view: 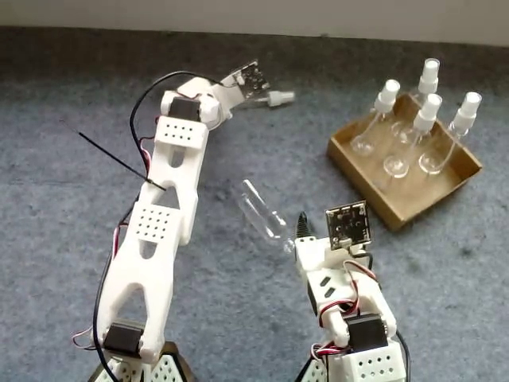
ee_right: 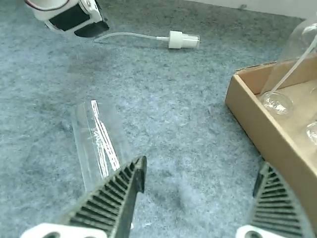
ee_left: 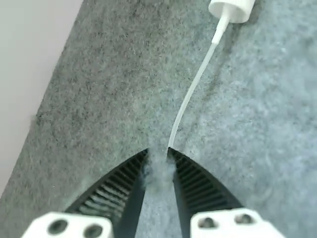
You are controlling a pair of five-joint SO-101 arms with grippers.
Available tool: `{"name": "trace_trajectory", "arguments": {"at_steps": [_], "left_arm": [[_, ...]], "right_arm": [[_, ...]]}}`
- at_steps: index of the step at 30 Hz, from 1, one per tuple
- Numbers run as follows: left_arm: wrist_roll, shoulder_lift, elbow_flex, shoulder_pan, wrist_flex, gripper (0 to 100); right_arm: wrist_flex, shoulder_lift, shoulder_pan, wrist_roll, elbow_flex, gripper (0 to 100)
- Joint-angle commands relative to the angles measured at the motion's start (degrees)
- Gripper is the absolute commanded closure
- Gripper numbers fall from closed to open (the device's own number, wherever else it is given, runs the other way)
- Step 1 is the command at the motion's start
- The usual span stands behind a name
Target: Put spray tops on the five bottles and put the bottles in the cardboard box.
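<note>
Four clear plastic bottles with white spray tops (view: 413, 131) stand upright in the shallow brown cardboard box (view: 421, 195). The fifth clear bottle (view: 266, 211), uncapped, lies on its side on the grey carpet (view: 238, 318) between the arms. The right gripper (ee_right: 202, 166) hangs over it with jaws spread wide, one finger just beside the bottle's end. The loose white spray top with a thin tube (ee_left: 232, 9) lies near the far wall. The left gripper (ee_left: 157, 151) sits at the tube's tip, jaws narrowly parted
</note>
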Motion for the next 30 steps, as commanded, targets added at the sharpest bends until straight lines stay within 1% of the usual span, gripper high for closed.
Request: {"name": "trace_trajectory", "arguments": {"at_steps": [1, 4, 8, 10, 12, 15, 17, 27, 30], "left_arm": [[0.4, -5.2, -1.8, -0.2, 0.4, 100], [0.2, -4.2, -1.8, -0.1, -3.6, 100], [0.1, -0.5, -1.8, 0.9, -10.9, 100], [0.1, 1.0, -1.8, 1.3, -12.9, 99], [0.1, 2.0, -1.8, 1.5, -13.1, 97], [0.1, 3.3, -1.8, 1.5, -13.2, 89], [0.1, 4.1, -1.8, 1.5, -13.2, 87], [0.4, 4.4, -1.8, 1.0, -13.1, 87], [0.4, 4.2, -1.8, 1.1, -13.1, 87]], "right_arm": [[0.2, -0.7, 0.4, 0.0, 7.8, 68.5], [0.2, -0.7, 0.4, 0.0, 7.8, 68.5], [0.2, -0.7, 0.4, 0.0, 7.8, 68.5], [0.2, -0.7, 0.4, 0.0, 7.8, 68.5], [0.2, -0.7, 0.4, 0.0, 7.8, 68.5], [0.2, -0.7, 0.4, 0.0, 7.8, 68.5], [0.2, -0.7, 0.4, 0.0, 7.8, 68.5], [0.2, -0.7, 0.4, 0.0, 7.8, 68.5], [0.1, -0.7, 0.4, 2.6, 7.8, 68.5]]}}
